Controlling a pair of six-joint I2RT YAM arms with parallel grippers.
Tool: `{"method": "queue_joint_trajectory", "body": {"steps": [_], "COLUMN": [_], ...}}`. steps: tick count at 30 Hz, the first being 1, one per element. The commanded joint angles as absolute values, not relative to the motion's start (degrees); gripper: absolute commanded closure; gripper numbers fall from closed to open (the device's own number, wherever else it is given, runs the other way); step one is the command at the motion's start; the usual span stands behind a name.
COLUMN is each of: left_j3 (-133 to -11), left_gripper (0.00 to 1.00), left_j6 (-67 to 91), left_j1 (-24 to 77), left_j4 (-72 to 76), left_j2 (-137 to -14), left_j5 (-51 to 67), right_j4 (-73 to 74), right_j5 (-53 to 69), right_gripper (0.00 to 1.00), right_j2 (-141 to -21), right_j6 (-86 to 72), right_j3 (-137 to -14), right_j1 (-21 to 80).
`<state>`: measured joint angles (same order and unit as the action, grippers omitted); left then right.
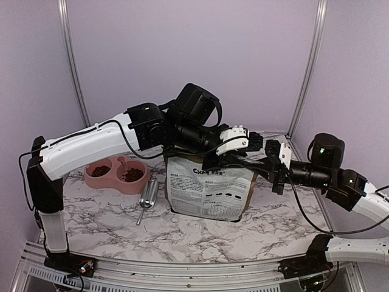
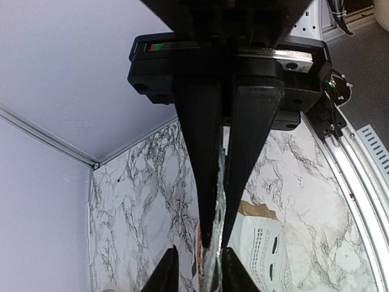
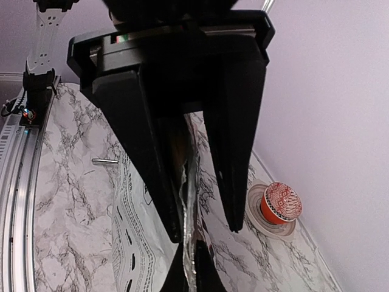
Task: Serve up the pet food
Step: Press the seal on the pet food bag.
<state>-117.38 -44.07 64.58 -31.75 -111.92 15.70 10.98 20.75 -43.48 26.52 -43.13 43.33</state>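
The pet food is dark kibble lying in both cups [image 1: 100, 171] [image 1: 132, 174] of a pink double bowl [image 1: 115, 181] at the left. A white-and-brown printed paper bag [image 1: 209, 188] stands upright mid-table. My left gripper [image 1: 254, 146] [image 2: 217, 243] is shut on the bag's foil-lined top edge [image 2: 220, 267]. My right gripper [image 1: 270, 157] [image 3: 205, 233] faces it from the right. It is open, with its jaws on either side of the same top edge [image 3: 193, 210]. The bag's printed side shows in both wrist views [image 2: 273, 249] [image 3: 140, 231]. The bag's contents are hidden.
A metal scoop [image 1: 148, 198] lies on the marble table between the bowl and the bag; its handle shows in the right wrist view [image 3: 104, 161]. A red patterned bowl on a small plate [image 3: 279, 204] stands by the back wall. Purple walls close in the back and sides.
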Motion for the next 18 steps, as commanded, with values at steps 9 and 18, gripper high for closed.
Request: {"method": "queue_joint_trajectory", "body": {"steps": [9,18], "left_j3": [-116.6,-116.9], "left_gripper": [0.98,0.98], "left_j6": [-46.2,-45.8], "left_j1": [63.8,63.8], "left_j4": [-38.6,-38.9], "left_j2": [-110.5,-109.7], "left_j5": [8.6,6.2], "right_j4": [3.4,3.4], "right_j5": [23.8,24.2], "right_gripper": [1.00,1.00], "right_j2": [-40.5,-40.7], "right_j6": [25.6,25.6], "right_j3": [-45.8,-45.9], "right_j1": [43.5,43.5]}}
